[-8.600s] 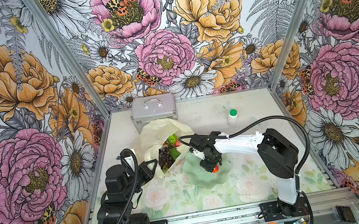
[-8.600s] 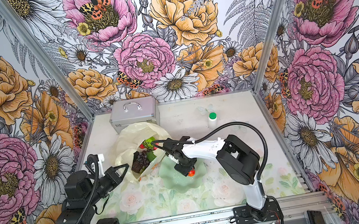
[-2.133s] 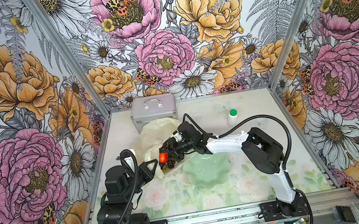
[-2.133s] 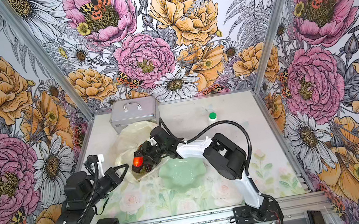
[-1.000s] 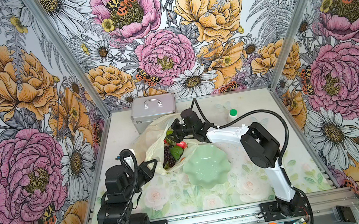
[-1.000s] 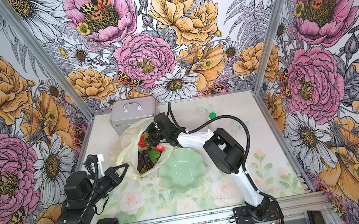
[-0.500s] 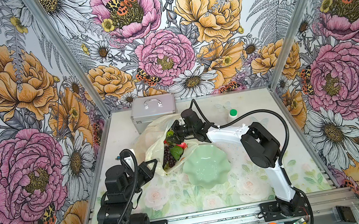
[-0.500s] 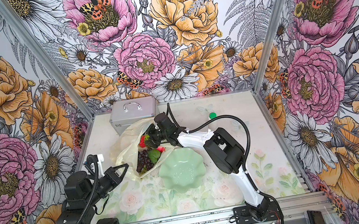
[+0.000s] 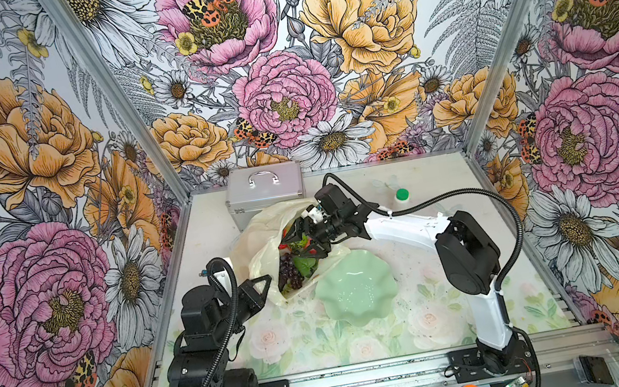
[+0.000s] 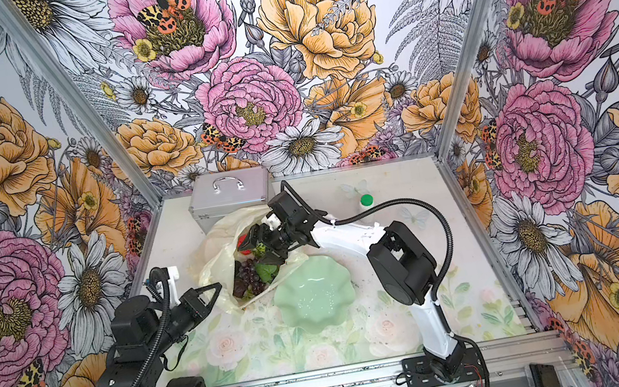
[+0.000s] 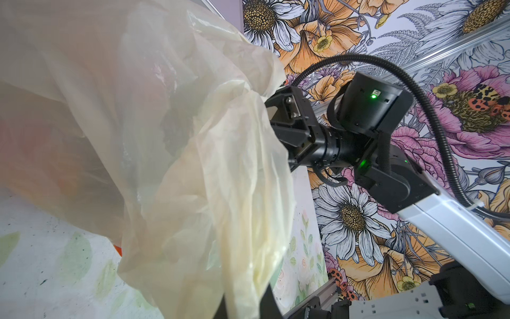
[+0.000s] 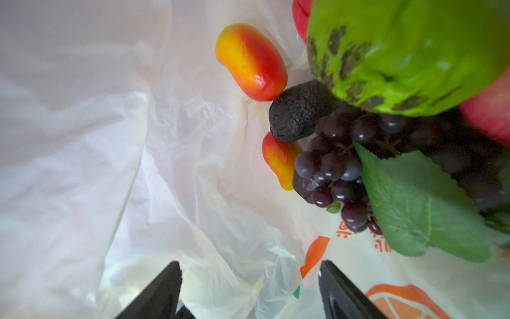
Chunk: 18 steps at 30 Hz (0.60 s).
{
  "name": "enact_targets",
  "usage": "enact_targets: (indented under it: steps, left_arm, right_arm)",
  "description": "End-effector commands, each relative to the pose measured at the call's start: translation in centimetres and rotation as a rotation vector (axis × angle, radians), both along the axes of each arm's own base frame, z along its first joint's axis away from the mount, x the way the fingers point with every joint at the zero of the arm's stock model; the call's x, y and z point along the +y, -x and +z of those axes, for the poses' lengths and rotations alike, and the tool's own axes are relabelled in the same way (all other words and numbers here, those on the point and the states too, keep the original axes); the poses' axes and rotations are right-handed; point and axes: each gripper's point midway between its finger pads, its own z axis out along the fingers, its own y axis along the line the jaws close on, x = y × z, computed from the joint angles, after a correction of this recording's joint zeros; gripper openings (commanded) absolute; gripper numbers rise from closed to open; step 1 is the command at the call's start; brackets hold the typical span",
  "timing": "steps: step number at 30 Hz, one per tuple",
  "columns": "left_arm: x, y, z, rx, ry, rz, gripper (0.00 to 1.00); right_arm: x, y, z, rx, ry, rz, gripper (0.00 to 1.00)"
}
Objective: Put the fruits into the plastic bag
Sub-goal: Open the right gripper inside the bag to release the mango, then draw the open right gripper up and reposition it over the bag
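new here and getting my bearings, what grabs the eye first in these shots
The translucent pale-yellow plastic bag, left of centre in both top views, holds a purple grape bunch, a bumpy lime-green ball and red-yellow mangoes. The open right gripper reaches into its mouth while the shut left gripper pinches its near edge; a pale green wavy-edged dish sits beside it.

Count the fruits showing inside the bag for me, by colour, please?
Red-yellow mangoes: 2
Dark avocado: 1
Purple grape bunch: 1
Lime-green ball: 1
Red fruit, mostly hidden: at least 1
Total: at least 6
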Motion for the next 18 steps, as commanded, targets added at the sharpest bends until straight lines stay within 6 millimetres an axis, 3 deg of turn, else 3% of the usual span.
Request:
enact_targets:
  steps: [1,6,10,14,18]
  left_arm:
    - [0.2,-0.1,0.1,-0.016,-0.009,0.009,0.00]
    - [0.2,-0.2,0.0,-0.013,-0.009,0.011,0.00]
    - [0.2,-0.1,0.0,-0.012,-0.009,0.011,0.00]
    - [0.3,-0.1,0.0,-0.011,-0.010,0.012,0.00]
    - [0.3,-0.2,0.0,-0.010,-0.010,0.014,0.00]
  right_arm:
    - [-2.6,1.1,2.5,-0.147,0.077,0.066,0.80]
    - [-5.6,1.1,2.7,-0.314,0.228,0.078,0.80]
    - [-7.4,0.9,4.0,-0.473,0.302,0.083,0.80]
    - [-8.4,1.0,6.2,-0.696,0.366,0.126,0.79]
    - [-8.1,2.6,8.4,-1.006,0.457,0.266,0.79]
